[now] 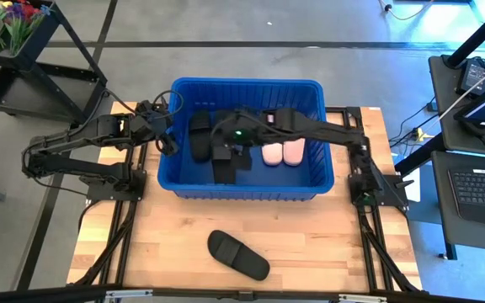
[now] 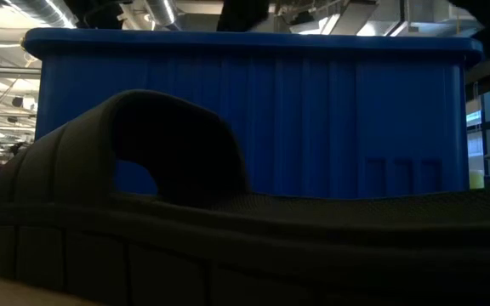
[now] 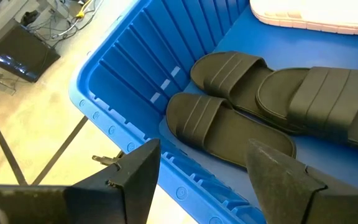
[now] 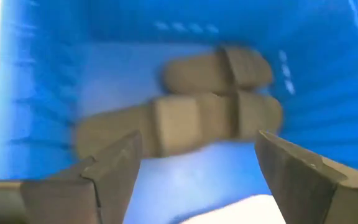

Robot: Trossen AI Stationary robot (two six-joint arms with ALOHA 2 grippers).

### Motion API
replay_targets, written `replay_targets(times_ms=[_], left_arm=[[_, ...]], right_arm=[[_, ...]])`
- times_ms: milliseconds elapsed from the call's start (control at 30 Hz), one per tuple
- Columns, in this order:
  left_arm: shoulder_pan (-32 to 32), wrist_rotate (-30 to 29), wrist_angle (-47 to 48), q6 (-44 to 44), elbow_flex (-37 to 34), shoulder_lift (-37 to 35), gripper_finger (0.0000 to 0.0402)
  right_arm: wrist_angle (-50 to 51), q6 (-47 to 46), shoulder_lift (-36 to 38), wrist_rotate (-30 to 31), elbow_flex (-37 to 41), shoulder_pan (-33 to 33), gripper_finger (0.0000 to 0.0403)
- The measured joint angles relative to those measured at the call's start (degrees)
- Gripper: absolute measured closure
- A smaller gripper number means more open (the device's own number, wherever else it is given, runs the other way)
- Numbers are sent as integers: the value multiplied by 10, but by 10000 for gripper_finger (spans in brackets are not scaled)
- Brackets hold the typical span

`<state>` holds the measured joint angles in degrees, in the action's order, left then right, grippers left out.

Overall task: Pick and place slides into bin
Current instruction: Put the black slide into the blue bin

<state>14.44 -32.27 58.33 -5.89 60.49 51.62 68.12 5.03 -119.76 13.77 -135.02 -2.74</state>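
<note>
The blue bin [image 1: 320,181] stands mid-table. In it lie three black slides [image 3: 229,127] [image 3: 319,93] [image 3: 229,70], partly overlapping, and a pale pink pair [image 1: 281,152] on the bin floor. One more black slide [image 1: 238,254] lies sole down on the table in front of the bin, and it fills the foreground of the low view [image 2: 228,238]. My left gripper [image 3: 204,180] is open and empty over the bin's left rim [image 3: 104,118]. My right gripper [image 4: 197,180] is open and empty, inside the bin above the black slides [image 4: 185,118].
The bin's ribbed walls [image 2: 313,119] rise high around the slides. Bare wooden table [image 1: 141,244] lies in front of the bin around the lone slide. Carts and desks stand on the floor beyond the table's sides.
</note>
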Motion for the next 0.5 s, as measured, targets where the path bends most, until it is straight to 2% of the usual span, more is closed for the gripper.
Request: replay_targets(times_ms=[267, 500], left_arm=[[0, 0, -1, 0, 0, 0, 173], [0, 0, 0, 0, 0, 0, 173]], right_arm=[[4, 3, 43, -130, 0, 84, 92], [6, 13, 42, -136, 36, 186, 92]])
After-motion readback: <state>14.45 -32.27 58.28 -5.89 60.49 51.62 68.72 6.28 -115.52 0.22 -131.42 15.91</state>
